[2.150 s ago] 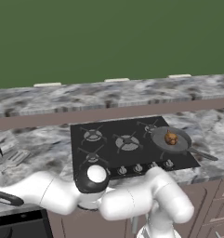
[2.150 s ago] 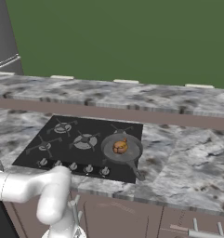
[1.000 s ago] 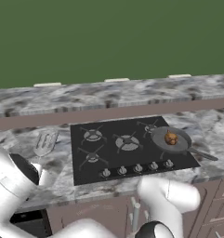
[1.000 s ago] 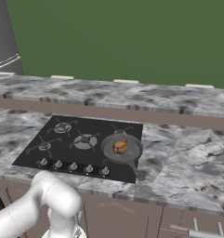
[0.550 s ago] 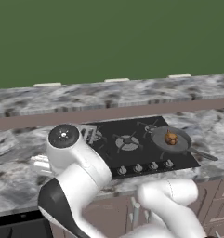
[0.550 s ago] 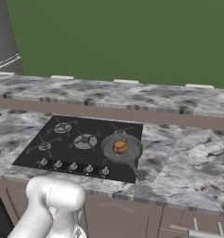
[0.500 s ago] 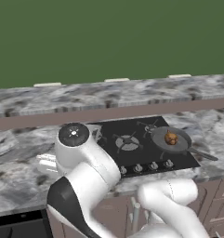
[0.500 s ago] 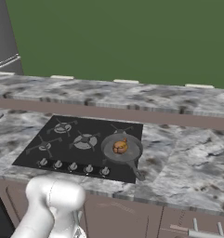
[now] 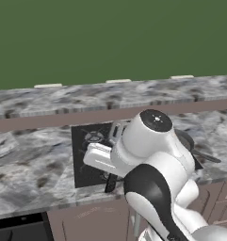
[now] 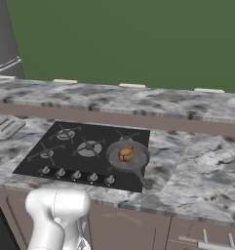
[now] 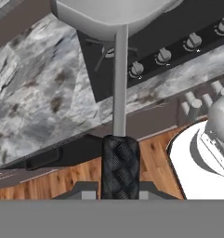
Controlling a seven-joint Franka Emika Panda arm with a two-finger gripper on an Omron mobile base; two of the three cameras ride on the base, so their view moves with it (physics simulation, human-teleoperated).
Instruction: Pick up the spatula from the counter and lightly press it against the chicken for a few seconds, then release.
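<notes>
My gripper (image 11: 118, 189) is shut on the black woven handle of the spatula (image 11: 120, 162). Its grey shaft runs away from the hand to the wide blade (image 11: 108, 14), which hovers over the front left corner of the cooktop (image 11: 178, 32). In the left base view the dark handle (image 9: 110, 182) pokes out below my white hand, above the counter's front edge. The chicken (image 10: 126, 154), a small brown-orange piece, lies in a dark pan (image 10: 114, 158) on the cooktop's right side. My arm hides most of that pan in the left base view.
The black cooktop (image 10: 55, 146) has a row of knobs (image 10: 76, 174) along its front. The pan's handle (image 10: 143, 181) points toward the counter's front edge. Marble counter (image 10: 197, 176) stretches to the right of the cooktop, with a raised ledge (image 10: 138, 97) behind it.
My arm has swung from the left counter rightward across the left base view, carrying the spatula from beside the cooktop to over its front left corner. Pan and chicken stayed put.
</notes>
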